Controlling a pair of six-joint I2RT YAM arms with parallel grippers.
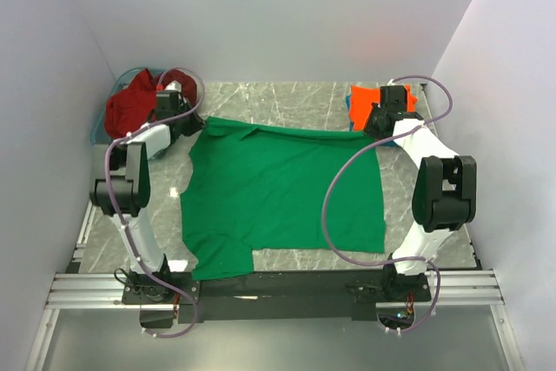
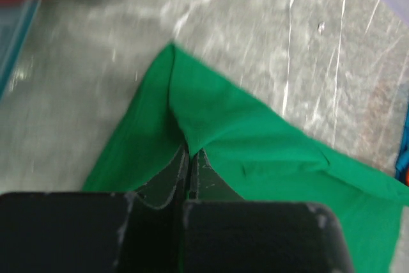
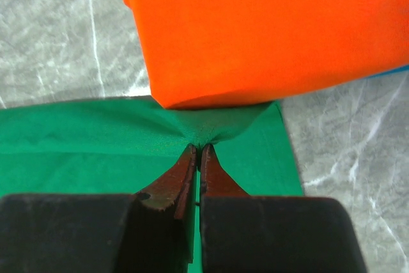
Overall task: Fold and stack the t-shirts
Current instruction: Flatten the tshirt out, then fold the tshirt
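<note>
two grippers are clamped on the far edge of the green t-shirt (image 1: 287,193), one at each corner. the shirt lies spread flat across the middle of the marble table (image 1: 287,97), with a flap of cloth jutting toward the near edge at its near left corner. the left gripper (image 2: 190,153) has its fingers pressed together on the far left corner, and the fabric rises in a small ridge just past the tips. the right gripper (image 3: 199,148) is pinched tight on the far right corner, where the cloth puckers into fine creases at its tips. just beyond the right gripper lies the folded orange t-shirt (image 3: 268,30), its near edge overlapping the green hem. a sliver of the blue t-shirt (image 3: 396,70) shows from under the orange one on the right side. at the far left of the table the dark red t-shirt (image 1: 130,106) sits heaped in a light blue basket (image 1: 94,134), close beside the left arm's wrist.
</note>
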